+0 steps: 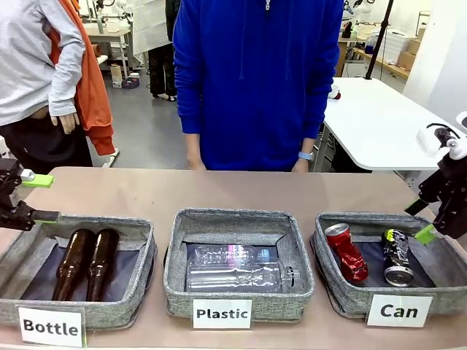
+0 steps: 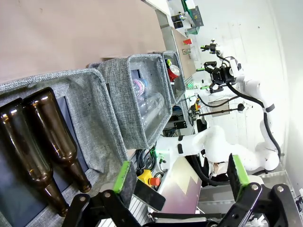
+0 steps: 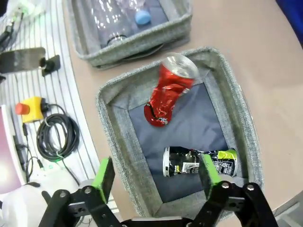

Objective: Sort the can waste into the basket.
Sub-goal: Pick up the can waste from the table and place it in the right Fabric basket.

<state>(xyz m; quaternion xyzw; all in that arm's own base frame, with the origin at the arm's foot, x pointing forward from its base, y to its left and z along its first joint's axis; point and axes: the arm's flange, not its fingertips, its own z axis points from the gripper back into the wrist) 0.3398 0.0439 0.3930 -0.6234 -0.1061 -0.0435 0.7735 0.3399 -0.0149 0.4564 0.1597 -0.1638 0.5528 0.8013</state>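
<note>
Both cans lie inside the grey basket point(image 1: 343, 297) labelled "Can" at the right end of the row. The red crushed can point(image 1: 346, 252) rests on the left of its dark lining and the black can point(image 1: 397, 257) with yellow-green marks on the right. My right gripper point(image 1: 421, 220) hovers open over the basket's right rim, holding nothing. In the right wrist view the red can point(image 3: 168, 92) and black can point(image 3: 199, 161) lie below the open right gripper point(image 3: 156, 174), inside the basket point(image 3: 111, 127). My left gripper point(image 1: 33, 198) stands open at the far left with nothing in it, above the "Bottle" basket.
The "Bottle" basket point(image 1: 139, 240) holds two brown bottles point(image 1: 87, 262). The "Plastic" basket point(image 1: 175, 248) in the middle holds clear plastic bottles point(image 1: 233, 268). A person in a blue top point(image 1: 255, 80) stands at the far edge. Bare table lies behind the baskets.
</note>
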